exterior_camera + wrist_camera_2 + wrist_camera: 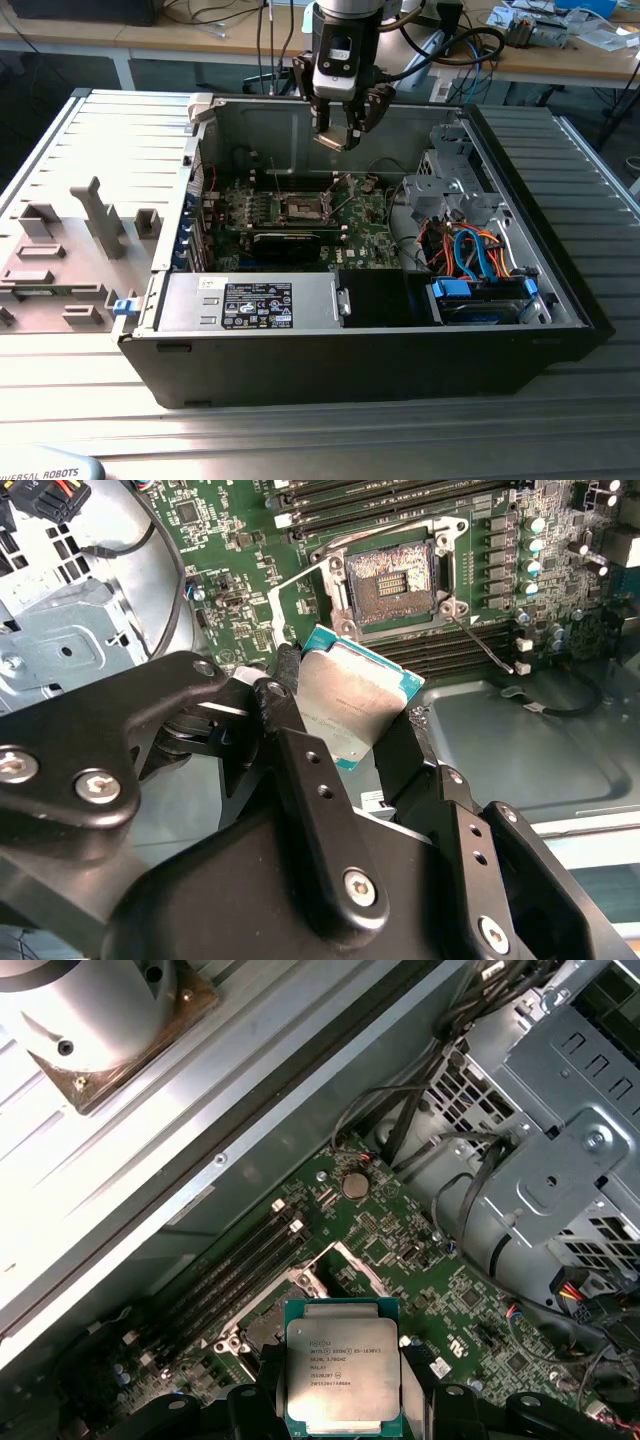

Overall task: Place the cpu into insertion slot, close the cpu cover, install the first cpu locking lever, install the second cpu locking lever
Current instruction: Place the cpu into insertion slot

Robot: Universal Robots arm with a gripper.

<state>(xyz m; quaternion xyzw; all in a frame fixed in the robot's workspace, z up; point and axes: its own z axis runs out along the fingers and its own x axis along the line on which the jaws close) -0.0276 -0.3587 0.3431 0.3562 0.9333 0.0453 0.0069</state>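
The cpu (343,1375), silver top showing, is clamped by its edges between the two black fingers (300,770) of my gripper (343,128), held in the air over the open computer case (350,365); below, the insertion slot (392,580) on the green motherboard (225,550) lies uncovered, its contact field apparently bare.

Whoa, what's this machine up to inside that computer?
A robot arm's hand is gripping a small square chip between its fingers and holding it in the air over an open computer case. The chip is not yet seated. Its socket on the green board sits uncovered and empty below it.
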